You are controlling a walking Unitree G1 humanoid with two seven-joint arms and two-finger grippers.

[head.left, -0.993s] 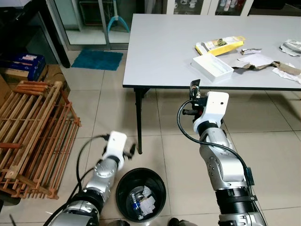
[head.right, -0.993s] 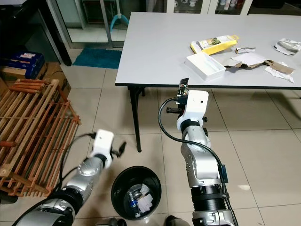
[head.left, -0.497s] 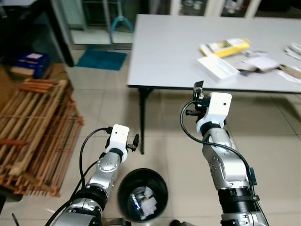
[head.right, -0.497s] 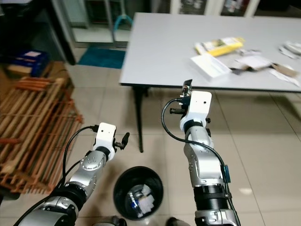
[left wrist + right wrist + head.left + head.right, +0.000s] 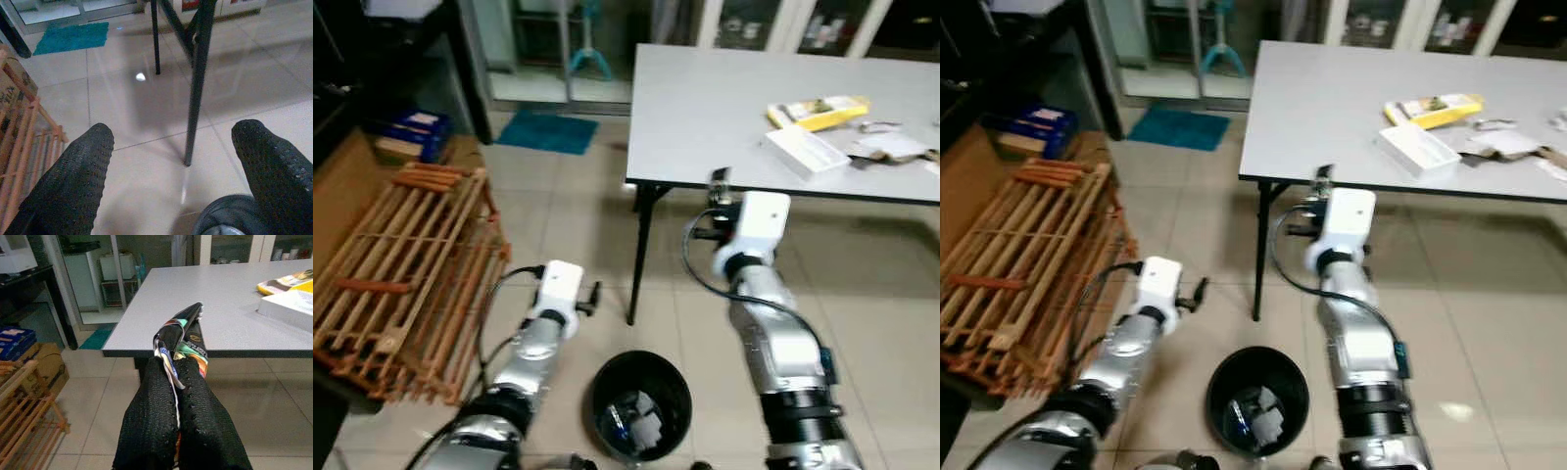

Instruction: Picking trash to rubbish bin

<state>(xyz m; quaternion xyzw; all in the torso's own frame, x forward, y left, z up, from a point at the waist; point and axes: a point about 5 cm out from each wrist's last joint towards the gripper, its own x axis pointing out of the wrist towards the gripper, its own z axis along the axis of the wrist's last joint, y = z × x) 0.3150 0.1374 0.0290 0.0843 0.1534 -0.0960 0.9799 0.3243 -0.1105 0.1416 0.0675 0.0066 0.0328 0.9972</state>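
Note:
A black rubbish bin (image 5: 641,409) with paper and wrappers inside stands on the tiled floor near my feet. My right gripper (image 5: 717,194) is raised in front of the grey table's (image 5: 705,108) near edge, beyond the bin. It is shut on a crumpled colourful wrapper (image 5: 180,330), which sticks out past the fingertips (image 5: 164,367). My left gripper (image 5: 173,128) is open and holds nothing. It hangs low to the left of the bin, whose rim (image 5: 230,213) lies under it. On the table lie a yellow packet (image 5: 818,110), a white box (image 5: 806,150) and torn paper (image 5: 893,147).
A wooden slatted rack (image 5: 406,264) lies on the floor to the left. A black table leg (image 5: 639,250) stands just beyond the bin. Further back are a blue mat (image 5: 546,130) and blue packs on a cardboard box (image 5: 411,132). Open tiles lie to the right.
The camera has turned left, so the table and bin sit further right in the picture. My left gripper has risen slightly. My right gripper keeps the wrapper.

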